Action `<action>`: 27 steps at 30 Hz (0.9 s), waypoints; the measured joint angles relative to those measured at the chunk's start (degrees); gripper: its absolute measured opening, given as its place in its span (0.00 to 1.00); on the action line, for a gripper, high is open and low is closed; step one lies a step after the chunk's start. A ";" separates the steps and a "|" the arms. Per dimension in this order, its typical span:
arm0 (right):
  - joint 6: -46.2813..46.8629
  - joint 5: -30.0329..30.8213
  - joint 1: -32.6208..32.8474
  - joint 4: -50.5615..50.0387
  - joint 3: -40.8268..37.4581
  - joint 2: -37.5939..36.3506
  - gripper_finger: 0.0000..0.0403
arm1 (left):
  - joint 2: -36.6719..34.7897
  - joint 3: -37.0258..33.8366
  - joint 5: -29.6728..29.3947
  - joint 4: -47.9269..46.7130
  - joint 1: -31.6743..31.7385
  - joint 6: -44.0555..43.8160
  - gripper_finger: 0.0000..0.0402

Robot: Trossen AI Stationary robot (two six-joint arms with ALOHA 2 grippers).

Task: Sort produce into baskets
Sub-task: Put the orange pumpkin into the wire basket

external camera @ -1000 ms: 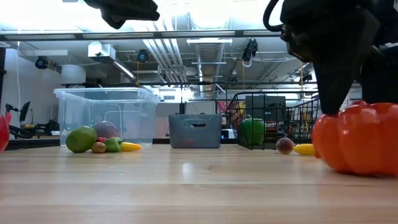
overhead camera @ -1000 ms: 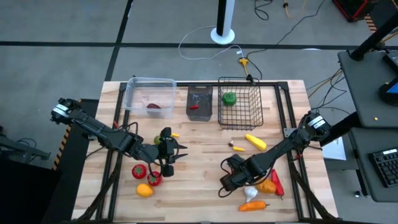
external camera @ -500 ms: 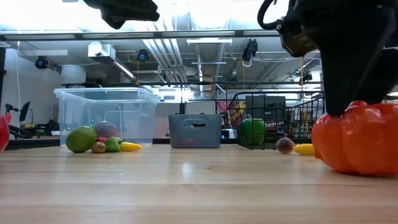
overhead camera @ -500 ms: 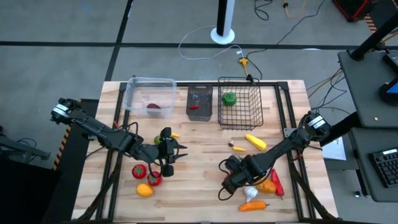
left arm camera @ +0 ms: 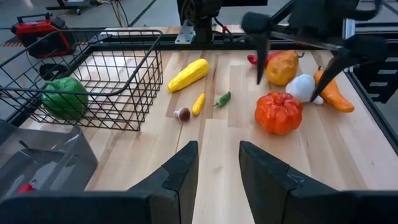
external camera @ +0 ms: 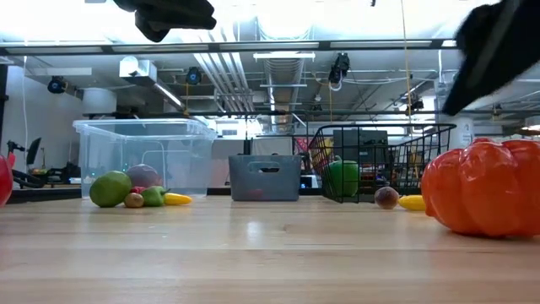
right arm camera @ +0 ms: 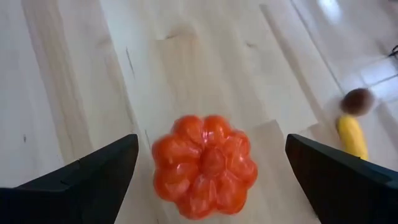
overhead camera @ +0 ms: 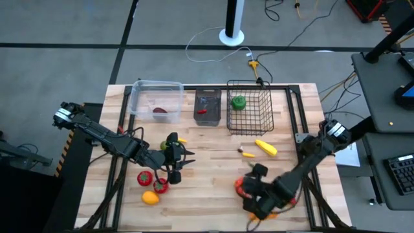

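Wooden table [overhead camera: 207, 175] under us, our right gripper [right arm camera: 208, 163] above the orange pumpkin [right arm camera: 204, 163], jaws spread wide, clear of it, our left gripper [left arm camera: 217, 163] empty, jaws parted, near the red tomato [overhead camera: 144, 177].

The scene was bright and evenly lit from ceiling lamps, which gave strong glare at the top of the low view. Shadows on the table [overhead camera: 207, 175] were soft and faint. The orange pumpkin [right arm camera: 205, 165] and its surroundings looked blurred in the right wrist view.
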 joint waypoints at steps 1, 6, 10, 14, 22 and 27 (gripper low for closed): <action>0.68 1.51 1.00 -0.07 -0.09 0.12 0.99 | 0.00 0.00 0.00 0.16 0.00 0.00 0.25; 4.15 5.49 3.16 -0.16 -0.97 1.48 0.99 | 0.00 0.00 0.00 1.10 0.00 0.04 0.25; 5.35 5.55 3.24 1.46 -2.65 2.13 0.99 | 0.00 0.00 0.00 1.12 0.00 -0.13 0.25; 5.63 5.49 3.22 5.35 -4.69 2.25 0.99 | 0.00 0.00 0.00 1.15 0.00 -0.15 0.25; 7.34 3.57 3.27 11.26 -8.36 2.25 0.99 | 0.00 0.00 0.00 1.31 0.00 -0.15 0.25; 7.38 2.76 3.27 12.03 -9.41 2.25 0.99 | 0.00 0.00 0.00 1.31 0.00 -0.16 0.25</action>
